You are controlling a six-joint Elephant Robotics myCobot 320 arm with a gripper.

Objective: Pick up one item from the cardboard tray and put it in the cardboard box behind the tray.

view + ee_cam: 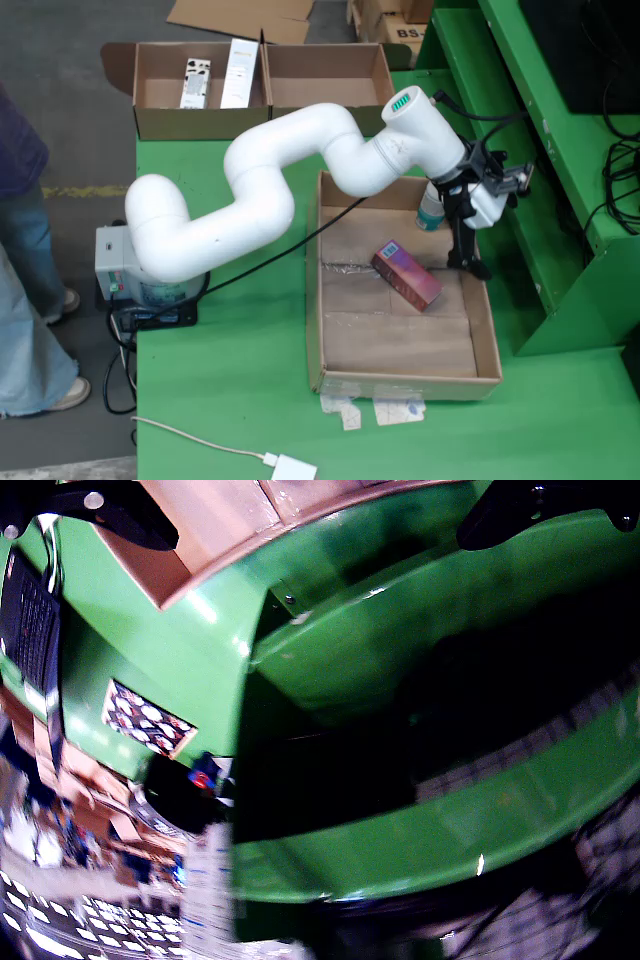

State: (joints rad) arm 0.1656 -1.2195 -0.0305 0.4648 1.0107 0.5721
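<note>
In the still view a red-purple box (407, 275) lies flat in the middle of the open cardboard tray (330, 340). A small bottle (430, 212) stands at the tray's far right corner, partly hidden by the arm. My gripper (468, 260) hangs over the tray's right wall, to the right of the red box and apart from it. In the gripper view its two black fingers (100, 510) sit far apart at the top corners with nothing between them, so it is open and empty. That view looks past the tray's edge (220, 525) at green framing.
The cardboard box (325, 110) behind the tray has two compartments; the left one holds two white packs (238, 72), the right one looks empty. A green shelf frame (560, 200) rises right of the tray. A grey control box (115, 262), cables and a person (25, 250) are at left.
</note>
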